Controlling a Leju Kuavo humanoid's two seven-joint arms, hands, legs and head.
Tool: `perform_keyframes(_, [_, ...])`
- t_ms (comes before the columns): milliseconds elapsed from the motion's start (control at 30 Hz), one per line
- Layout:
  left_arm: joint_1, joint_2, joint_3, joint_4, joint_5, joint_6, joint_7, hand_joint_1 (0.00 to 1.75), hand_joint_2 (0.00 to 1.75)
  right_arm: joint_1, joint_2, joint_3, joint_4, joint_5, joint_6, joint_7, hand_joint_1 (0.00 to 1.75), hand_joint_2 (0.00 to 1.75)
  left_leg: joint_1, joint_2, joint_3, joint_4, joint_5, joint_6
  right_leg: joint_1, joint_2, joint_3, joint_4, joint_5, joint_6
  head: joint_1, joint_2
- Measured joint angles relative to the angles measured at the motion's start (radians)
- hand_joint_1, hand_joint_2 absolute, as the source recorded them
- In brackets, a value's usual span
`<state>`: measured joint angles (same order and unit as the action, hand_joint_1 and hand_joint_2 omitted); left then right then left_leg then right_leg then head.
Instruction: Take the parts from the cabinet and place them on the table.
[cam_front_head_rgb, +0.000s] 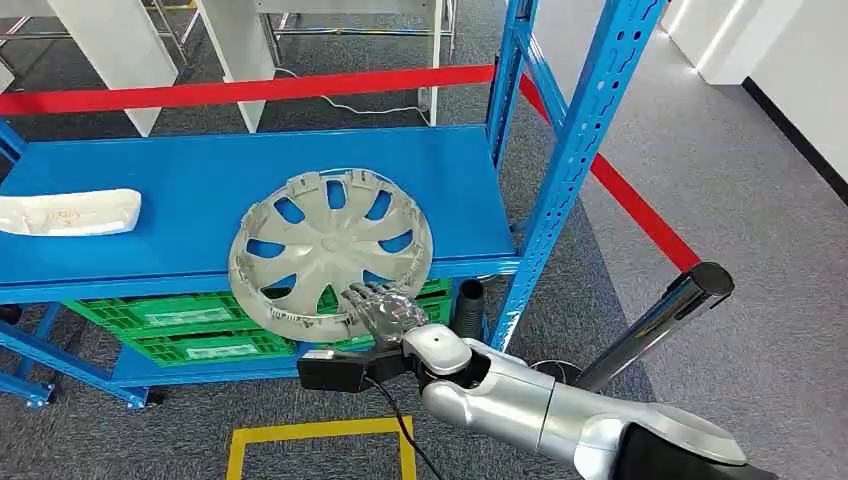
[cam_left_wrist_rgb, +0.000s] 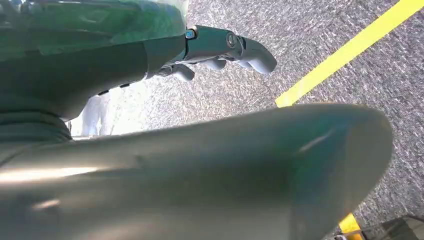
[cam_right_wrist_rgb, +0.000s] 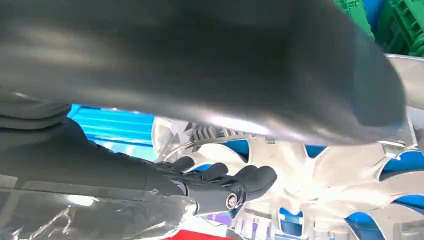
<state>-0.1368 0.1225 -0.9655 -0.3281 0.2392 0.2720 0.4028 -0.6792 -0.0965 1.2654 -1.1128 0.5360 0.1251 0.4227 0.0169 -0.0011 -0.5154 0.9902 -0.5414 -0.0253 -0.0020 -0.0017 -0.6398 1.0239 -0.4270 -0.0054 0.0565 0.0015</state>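
The right hand (cam_front_head_rgb: 385, 312) was over the grey wheel cover (cam_front_head_rgb: 330, 250) by its near rim, fingers (cam_right_wrist_rgb: 235, 180) open at the edge, the cover tilted and overhanging the near edge of the blue shelf (cam_front_head_rgb: 150, 190). It looked light, thin and fairly stiff plastic — probably springy and easy to crack at the spokes, so the rim seemed the soundest place to grip. The left hand (cam_left_wrist_rgb: 220, 50) hung over the carpet, fingers open and holding nothing. A white part (cam_front_head_rgb: 68, 212) at far left bore faint writing, unreadable
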Motion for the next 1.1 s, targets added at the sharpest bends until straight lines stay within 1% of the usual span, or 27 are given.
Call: perform_keyframes(1100, [0.0,0.0,0.0,0.0,0.0,0.0,0.0,0.0,0.0,0.0,0.0,0.0,0.0,0.0,0.0,0.0,0.0,0.0,0.0,0.0,0.0,0.0,0.0,0.0,0.0,0.0,0.0,0.0,0.0,0.0,0.0,0.0])
